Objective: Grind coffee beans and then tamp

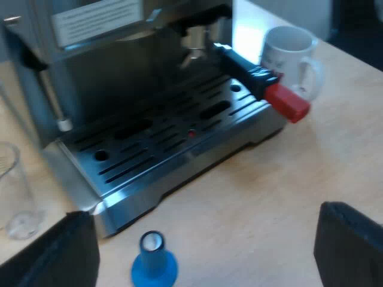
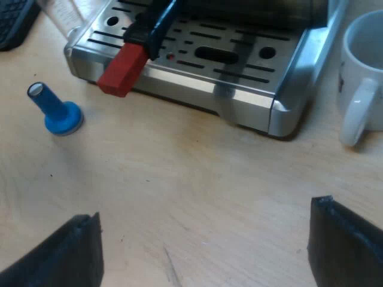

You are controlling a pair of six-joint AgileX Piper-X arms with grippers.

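Wooden tabletop (image 2: 197, 173) is carrying the espresso machine (image 1: 149, 149), blue tamper (image 1: 154, 263) standing at its six o'clock; left gripper (image 1: 206, 251) and right gripper (image 2: 203, 245) are hovering wide, empty.

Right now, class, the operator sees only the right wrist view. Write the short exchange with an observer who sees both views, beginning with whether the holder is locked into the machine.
Operator: Is the holder locked in? I see just its handle and red end.
Observer: Yes. The holder is locked into the espresso machine, with its metal end seated up under the front.
Operator: What is the left claw doing?
Observer: The left claw is open and empty, above the table near the blue tamper.
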